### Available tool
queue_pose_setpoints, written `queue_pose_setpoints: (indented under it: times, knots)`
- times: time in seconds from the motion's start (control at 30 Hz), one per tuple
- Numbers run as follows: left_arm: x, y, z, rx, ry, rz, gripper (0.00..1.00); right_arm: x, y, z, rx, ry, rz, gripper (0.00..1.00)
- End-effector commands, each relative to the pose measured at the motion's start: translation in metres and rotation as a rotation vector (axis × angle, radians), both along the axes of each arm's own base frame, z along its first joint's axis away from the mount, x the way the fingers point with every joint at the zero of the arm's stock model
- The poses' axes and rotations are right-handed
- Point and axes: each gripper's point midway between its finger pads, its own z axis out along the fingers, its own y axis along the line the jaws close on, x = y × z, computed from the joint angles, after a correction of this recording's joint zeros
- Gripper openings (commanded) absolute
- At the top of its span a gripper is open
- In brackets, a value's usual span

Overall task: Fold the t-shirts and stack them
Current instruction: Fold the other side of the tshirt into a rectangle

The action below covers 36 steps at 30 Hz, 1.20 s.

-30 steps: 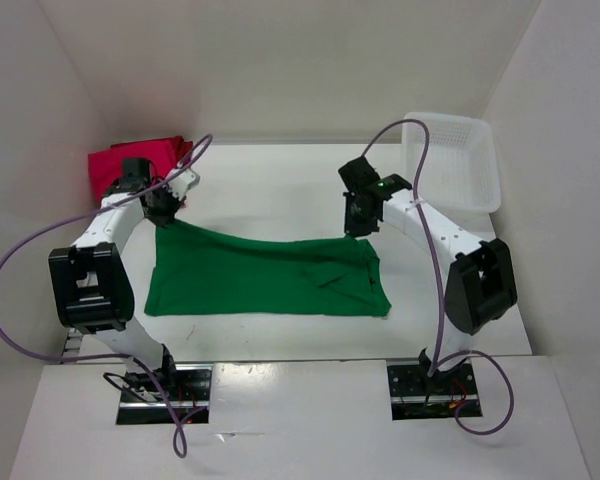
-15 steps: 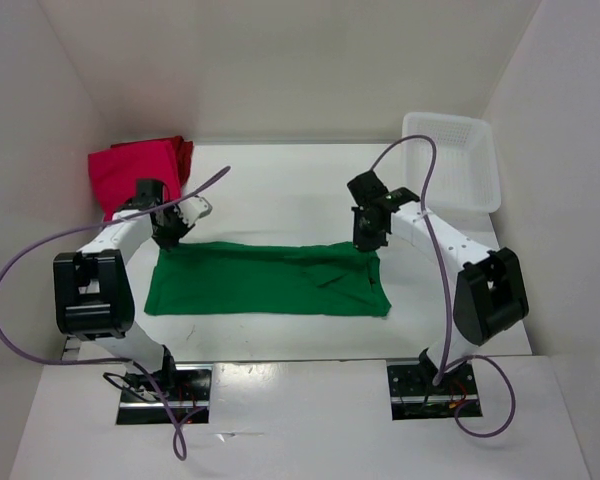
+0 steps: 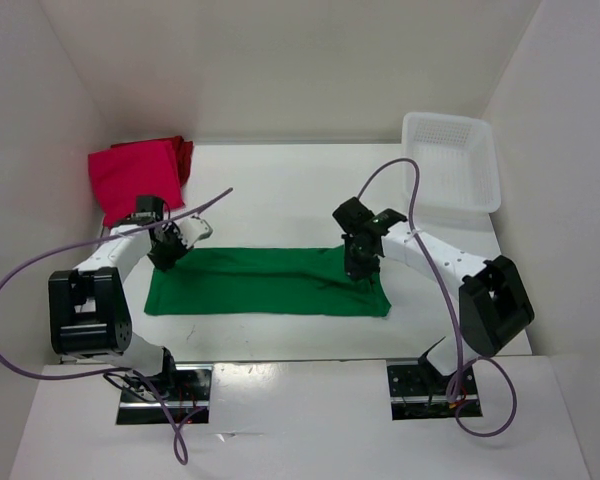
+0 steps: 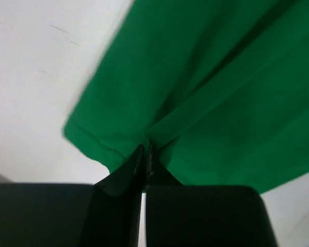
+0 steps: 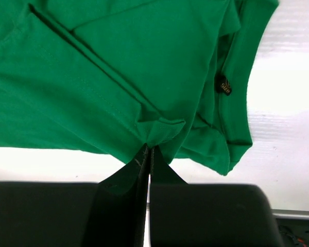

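My left pincer [image 4: 146, 149] is clamped on the far left edge of the green t-shirt [image 3: 265, 285], and my right pincer [image 5: 148, 146] on its far right edge. The shirt lies as a long band on the table [image 3: 280, 190] — the crimson t-shirt [image 3: 130, 175] sits far left.

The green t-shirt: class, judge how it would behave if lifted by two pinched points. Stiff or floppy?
Probably floppy: the green t-shirt puckers into folds where the left claw and right claw pinch it. Lifted, it would likely sag between the two grips, since its layers lie limp and creased. Probably light too: thin cloth, small pinches hold it.
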Motion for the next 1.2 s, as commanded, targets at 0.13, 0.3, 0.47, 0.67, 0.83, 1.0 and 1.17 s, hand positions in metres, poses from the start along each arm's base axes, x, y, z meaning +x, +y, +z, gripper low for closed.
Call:
queue_pose_setpoints:
  times: [0.13, 0.3, 0.47, 0.67, 0.83, 1.0, 1.17]
  knots:
    - [-0.036, 0.005, -0.021, 0.041, 0.083, -0.022, 0.0, -0.018, 0.001, -0.011, -0.031, 0.056, -0.005, 0.0]
    - [-0.028, 0.008, -0.017, 0.057, 0.047, 0.006, 0.0, -0.02, 0.0, -0.013, -0.036, 0.064, -0.005, 0.0]
    - [-0.022, 0.009, -0.012, 0.056, 0.03, 0.015, 0.09, -0.03, 0.001, -0.024, -0.049, 0.117, 0.009, 0.03]
    - [-0.028, 0.008, -0.002, 0.037, 0.055, 0.018, 0.26, -0.044, -0.002, -0.028, -0.064, 0.172, 0.021, 0.46]
    - [-0.045, 0.011, 0.018, 0.007, 0.076, 0.026, 0.34, -0.045, -0.003, -0.008, -0.041, 0.141, 0.022, 0.48]
    - [-0.084, 0.026, 0.013, 0.084, 0.171, -0.012, 0.38, -0.048, 0.0, 0.008, -0.014, 0.12, 0.034, 0.5]
    - [-0.112, 0.014, 0.022, 0.031, 0.251, -0.099, 0.47, -0.037, 0.008, 0.02, 0.016, 0.072, 0.054, 0.52]
